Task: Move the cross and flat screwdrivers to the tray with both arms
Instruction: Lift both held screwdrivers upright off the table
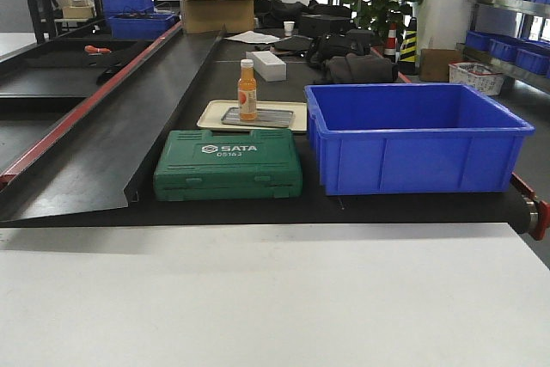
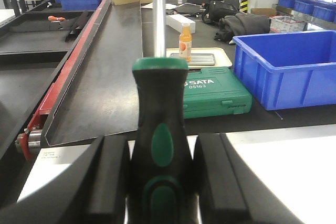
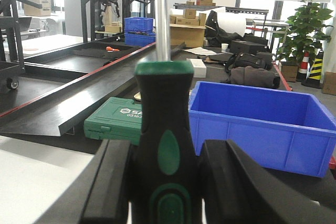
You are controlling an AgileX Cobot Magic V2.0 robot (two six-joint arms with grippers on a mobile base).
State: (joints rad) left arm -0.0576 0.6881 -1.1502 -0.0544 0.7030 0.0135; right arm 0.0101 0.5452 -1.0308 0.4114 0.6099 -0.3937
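In the left wrist view a screwdriver (image 2: 160, 98) with a black handle and green marks stands between the fingers of my left gripper (image 2: 161, 148), which is shut on the handle. Its steel shaft (image 2: 159, 14) runs up out of frame. My right gripper (image 3: 167, 153) is shut the same way on a like screwdriver (image 3: 164, 108), shaft (image 3: 160, 14) pointing up. Both tips are out of frame, so I cannot tell cross from flat. The tray is in view. Neither arm shows in the exterior view.
A white table (image 1: 275, 298) lies at the front. Beyond it on the black belt sit a green SATA case (image 1: 228, 165), a big blue bin (image 1: 412, 139) and a cream tray (image 1: 210, 113) bearing an orange bottle (image 1: 247, 90). A black ramp (image 1: 129, 126) slopes at the left.
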